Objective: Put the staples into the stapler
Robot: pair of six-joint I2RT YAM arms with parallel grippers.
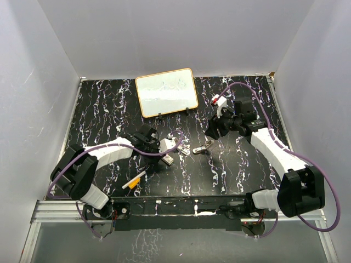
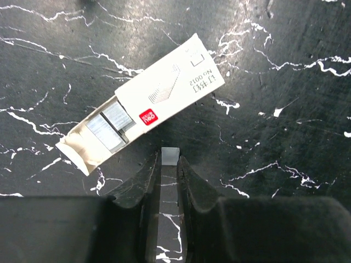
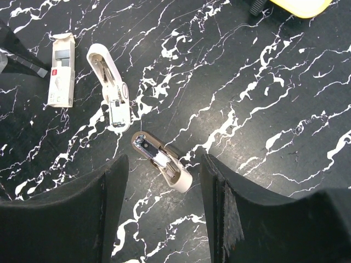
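On the black marbled table (image 1: 247, 181), the white staples pack (image 2: 159, 93) lies at eleven o'clock of the left gripper (image 2: 169, 161), its seven-o'clock end open on grey strips (image 2: 109, 126). That pincer pinches a small grey piece (image 2: 169, 155), too small to identify. The right gripper (image 3: 164, 164) hangs spread over the opened stapler (image 3: 112, 82).

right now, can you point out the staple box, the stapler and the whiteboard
staple box (image 2: 159, 90), left wrist view, on its printed white top
stapler (image 3: 160, 160), right wrist view, on the metal channel of its nearer half
whiteboard (image 1: 166, 92), top external view, on the middle of its white face
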